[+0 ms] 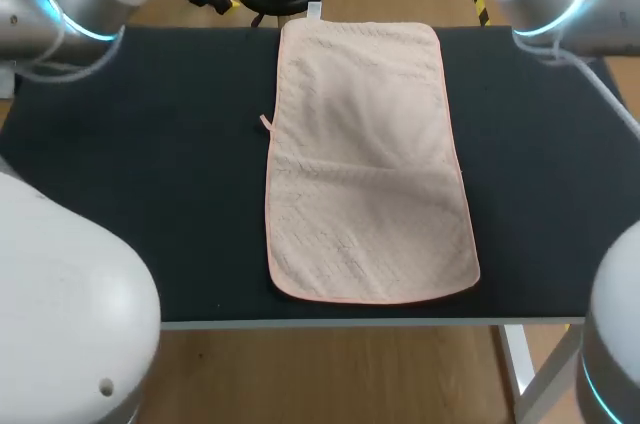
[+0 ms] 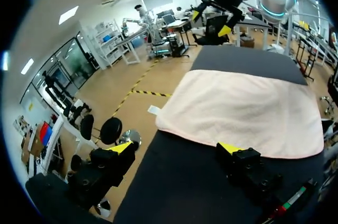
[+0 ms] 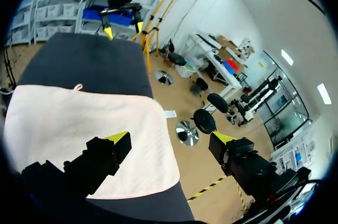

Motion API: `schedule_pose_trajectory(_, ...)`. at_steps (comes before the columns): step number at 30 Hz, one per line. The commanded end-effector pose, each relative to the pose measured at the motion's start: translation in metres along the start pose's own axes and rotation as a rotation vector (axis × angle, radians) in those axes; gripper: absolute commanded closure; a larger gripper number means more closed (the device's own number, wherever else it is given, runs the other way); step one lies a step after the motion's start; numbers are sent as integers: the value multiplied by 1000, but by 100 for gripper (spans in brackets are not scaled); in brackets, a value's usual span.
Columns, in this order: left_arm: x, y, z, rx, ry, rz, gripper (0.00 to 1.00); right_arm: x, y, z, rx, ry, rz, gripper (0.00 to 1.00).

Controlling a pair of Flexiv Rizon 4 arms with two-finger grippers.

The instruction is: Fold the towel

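Pink towel (image 1: 370, 164) lies flat on black table (image 1: 150, 174); left gripper (image 2: 177, 149) and right gripper (image 3: 170, 138) flank it, fingers spread and empty, apparently ready to grasp.

no readable text, labels, numbers or signs anywhere

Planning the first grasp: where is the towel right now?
In the head view the towel lies flat in the middle of the table, reaching from its far edge almost to the near edge.
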State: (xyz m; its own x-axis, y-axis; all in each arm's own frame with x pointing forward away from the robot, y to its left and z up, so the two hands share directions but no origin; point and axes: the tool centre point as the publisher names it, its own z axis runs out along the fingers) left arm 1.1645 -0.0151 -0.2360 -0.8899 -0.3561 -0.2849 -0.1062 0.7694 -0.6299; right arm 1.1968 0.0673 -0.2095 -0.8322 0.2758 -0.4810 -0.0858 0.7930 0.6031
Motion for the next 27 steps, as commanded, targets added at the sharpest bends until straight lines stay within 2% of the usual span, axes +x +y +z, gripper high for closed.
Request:
schedule_pose_trajectory(1,-5,5,-1,-415,345,298,0,-1,2,-4,502,324,-219,0)
schedule_pose_trajectory(6,7,9,5,-395,372,344,0,4,-11,-10,537,385,-215,0)
schedule_pose_trajectory(9,16,7,10,-389,386,376,0,10,-23,-10,550,421,-147,0)
schedule_pose_trajectory(14,25,4,19,-363,406,401,0,26,-42,-6,596,429,-21,0)
schedule_pose_trajectory(22,24,7,31,-347,418,376,0,41,-55,-1,610,434,74,0)
schedule_pose_trajectory(27,25,9,43,-332,410,320,0,47,-58,0,592,402,35,0)
